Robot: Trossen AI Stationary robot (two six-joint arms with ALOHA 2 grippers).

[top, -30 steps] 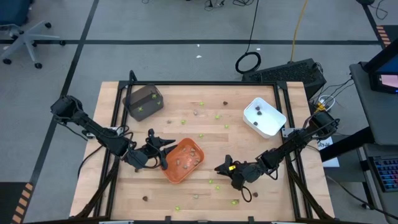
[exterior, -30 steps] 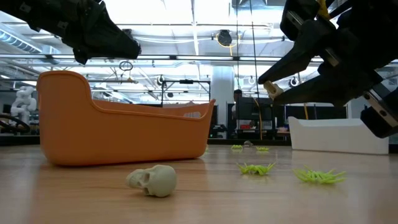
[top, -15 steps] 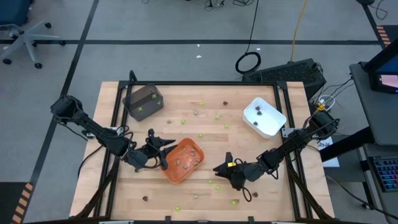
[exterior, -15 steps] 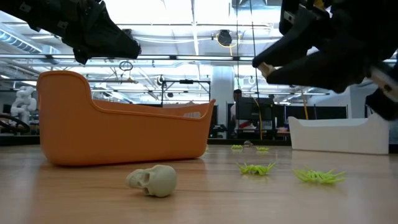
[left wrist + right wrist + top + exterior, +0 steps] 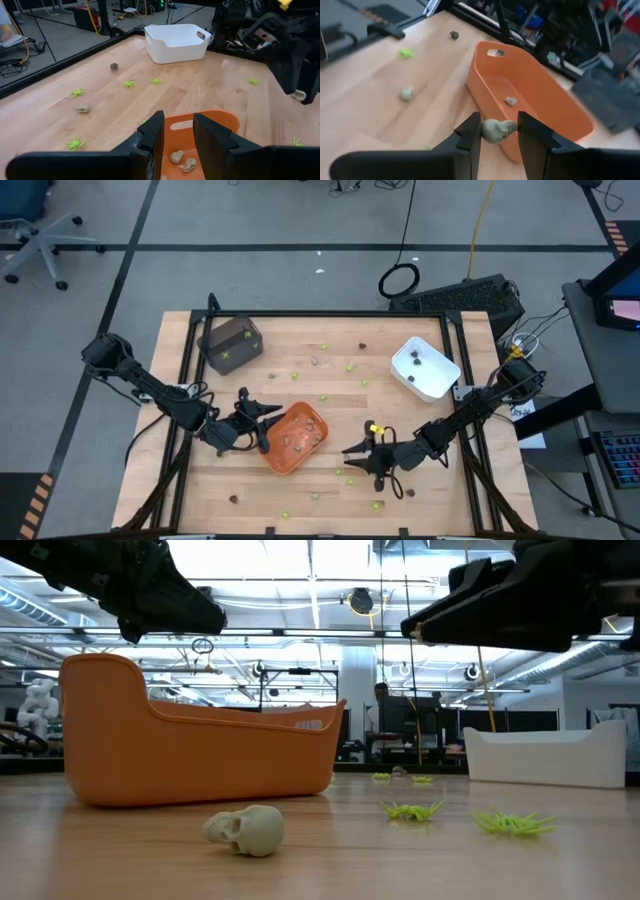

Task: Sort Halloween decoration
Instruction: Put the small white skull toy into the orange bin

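The Halloween decoration lies scattered over the wooden table: lime-green spiders [image 5: 410, 810], a tan skull [image 5: 245, 830] and small brown bits [image 5: 114, 66]. A few tan pieces [image 5: 182, 160] lie inside the orange tray [image 5: 295, 438] near the table's middle. My left gripper [image 5: 262, 434] is part open above that tray's left end. To the right of the tray, above the table, my right gripper [image 5: 348, 452] is shut on a small tan skull piece [image 5: 495, 131] and points toward the tray. My left gripper has nothing between its two fingers, above the rim of the orange tray, coming nearly level from the table's left. The tray's bottom rests on the table. My right gripper pinches the tan skull piece [image 5: 496, 130] between its two fingertips, nearly level, from the table's right side. The piece is lifted clear of the table, a short way from the tray's rim [image 5: 485, 50].
A white tray [image 5: 425, 368] stands at the far right and a dark grey tray [image 5: 230, 343] at the far left. Green spiders [image 5: 515, 823] and other small pieces dot the wood between and in front of the trays. A black frame [image 5: 330, 314] borders the table.
My right gripper has rolled about its own long line with the skull piece still pinched, and its fingertips have gone up a little. The left gripper and the orange tray have kept still.
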